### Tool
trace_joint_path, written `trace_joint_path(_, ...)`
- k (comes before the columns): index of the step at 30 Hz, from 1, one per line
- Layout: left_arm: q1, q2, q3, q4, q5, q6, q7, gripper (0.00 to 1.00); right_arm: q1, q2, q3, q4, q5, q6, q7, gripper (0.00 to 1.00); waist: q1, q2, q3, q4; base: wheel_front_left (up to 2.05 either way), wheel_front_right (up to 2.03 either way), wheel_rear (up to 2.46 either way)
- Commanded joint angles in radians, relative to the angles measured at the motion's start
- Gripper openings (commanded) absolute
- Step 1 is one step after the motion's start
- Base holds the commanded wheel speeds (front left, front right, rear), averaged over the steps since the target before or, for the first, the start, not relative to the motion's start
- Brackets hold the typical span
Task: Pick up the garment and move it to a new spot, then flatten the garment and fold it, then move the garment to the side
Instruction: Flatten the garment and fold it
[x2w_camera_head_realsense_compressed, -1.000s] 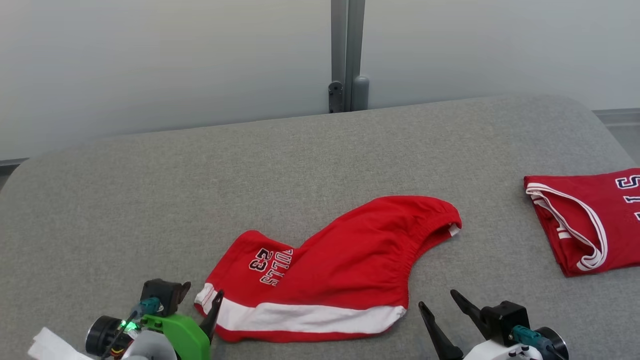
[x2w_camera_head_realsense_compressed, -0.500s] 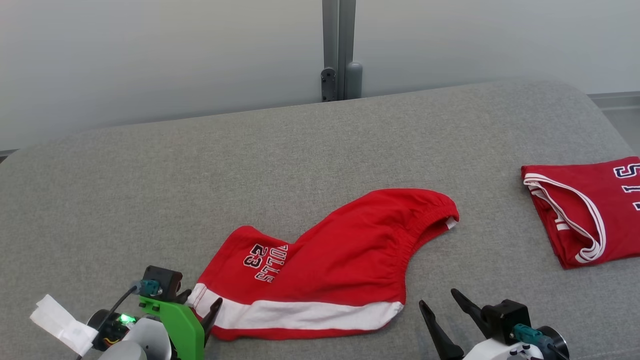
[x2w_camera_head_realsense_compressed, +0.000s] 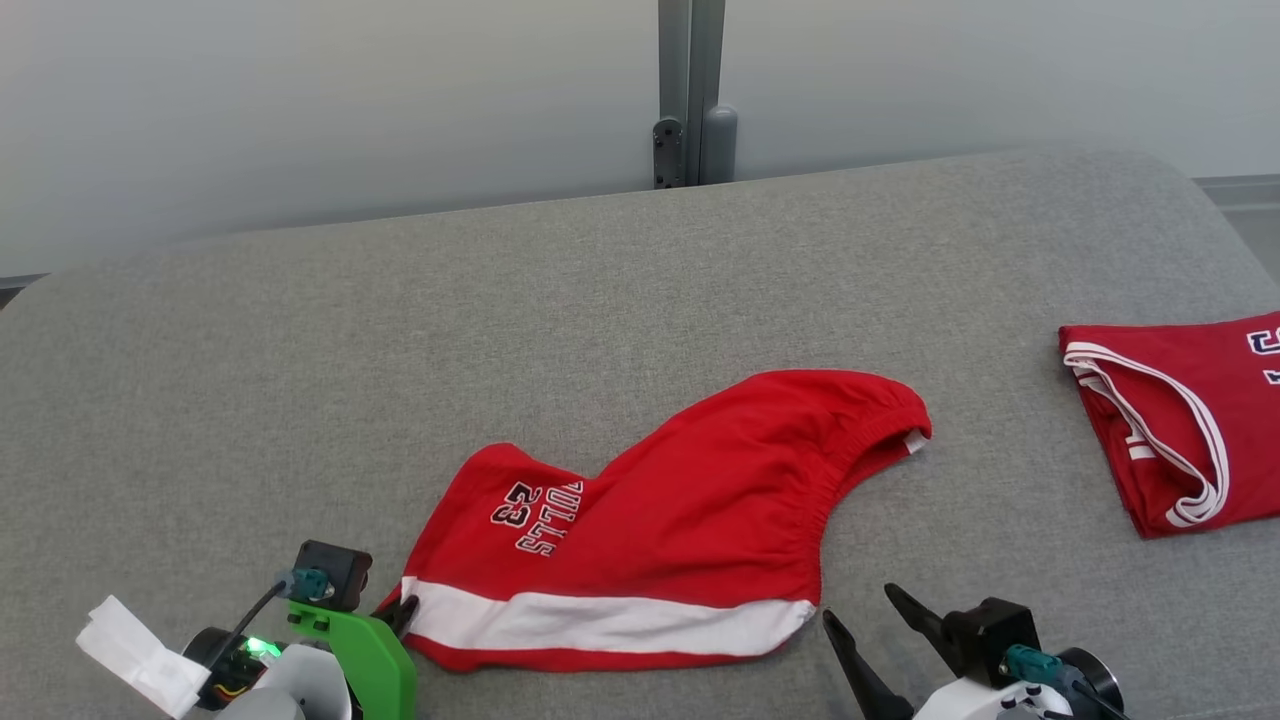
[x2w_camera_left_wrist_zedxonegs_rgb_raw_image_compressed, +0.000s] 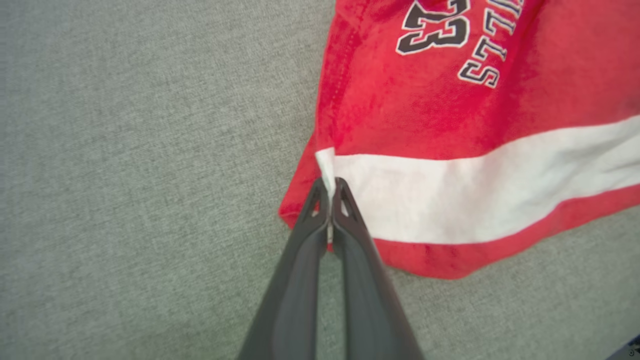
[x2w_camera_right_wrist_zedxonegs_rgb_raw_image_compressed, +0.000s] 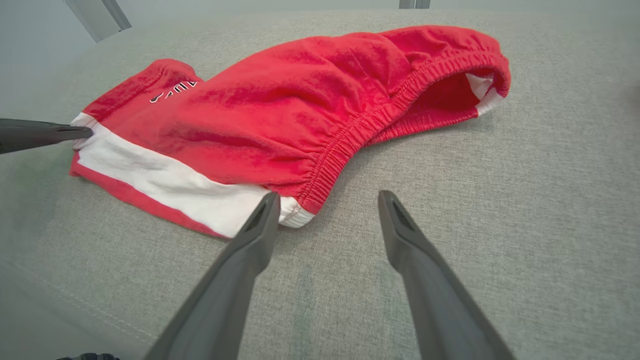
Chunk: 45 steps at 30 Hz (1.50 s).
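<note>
Red jersey shorts (x2w_camera_head_realsense_compressed: 690, 500), white hem band: left fingers (x2w_camera_left_wrist_zedxonegs_rgb_raw_image_compressed: 356, 260) pinch hem corner; right fingers (x2w_camera_right_wrist_zedxonegs_rgb_raw_image_compressed: 252, 245) spread, empty. Pickup stage; right grasp likely next.

Left end effector (x2w_camera_left_wrist_zedxonegs_rgb_raw_image_compressed: 330, 187) closed, right (x2w_camera_right_wrist_zedxonegs_rgb_raw_image_compressed: 328, 197) wide

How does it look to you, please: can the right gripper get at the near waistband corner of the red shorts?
Probably yes. The right gripper stands open with that corner of the red shorts just beside one fingertip; the left gripper, shut on the opposite hem corner, is well clear.
</note>
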Motion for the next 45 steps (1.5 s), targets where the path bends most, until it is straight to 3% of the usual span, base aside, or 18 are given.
trace_joint_path(1,0.008,-0.008,-0.001,0.007,0.006,0.007,-0.014,0.0,-0.007,-0.009,0.01,-0.001,0.007,-0.001,0.007,1.0,0.0,0.0,0.005,0.006,0.0,0.0,0.0)
trace_joint_path(9,0.004,-0.046,-0.009,0.036,0.012,0.02,-0.07,0.0,-0.027,-0.034,0.064,0.009,0.042,-0.001,0.042,1.0,0.0,0.0,0.019,0.032,0.0,0.0,0.0)
trace_joint_path(19,-0.049,-0.07,-0.025,0.06,0.018,0.009,-0.097,0.0,-0.12,0.001,0.108,0.158,0.15,-0.001,0.095,1.0,0.0,0.0,0.049,0.048,0.0,0.0,0.0)
trace_joint_path(27,-0.073,-0.071,-0.033,0.065,0.019,-0.003,-0.132,0.0,-0.188,0.001,0.151,0.232,0.19,-0.001,0.029,1.0,0.0,0.0,0.064,0.054,0.0,0.0,0.0)
trace_joint_path(28,-0.075,-0.071,-0.034,0.066,0.017,-0.003,-0.134,0.0,-0.192,0.0,0.152,0.237,0.193,-0.001,0.02,0.65,0.0,0.0,0.064,0.053,0.0,0.0,0.0)
trace_joint_path(29,-0.076,-0.072,-0.034,0.067,0.016,-0.004,-0.139,0.0,-0.195,-0.002,0.155,0.242,0.195,-0.001,0.012,0.22,0.0,0.0,0.064,0.053,0.0,0.0,0.0)
trace_joint_path(30,-0.075,-0.072,-0.035,0.07,0.013,-0.004,-0.143,0.0,-0.198,-0.006,0.154,0.245,0.189,-0.001,0.002,0.0,0.0,0.0,0.062,0.052,0.0,0.0,0.0)
trace_joint_path(41,-0.026,-0.066,-0.004,0.058,-0.037,-0.008,-0.211,0.0,-0.136,-0.06,0.101,0.15,0.209,-0.001,-0.002,0.0,0.0,0.0,0.008,0.027,0.0,0.0,0.0)
trace_joint_path(45,-0.007,-0.099,0.042,0.007,-0.122,-0.016,-0.238,0.0,-0.123,-0.076,0.081,0.064,0.221,-0.001,0.026,0.0,0.0,0.0,-0.014,0.02,0.0,0.0,0.0)
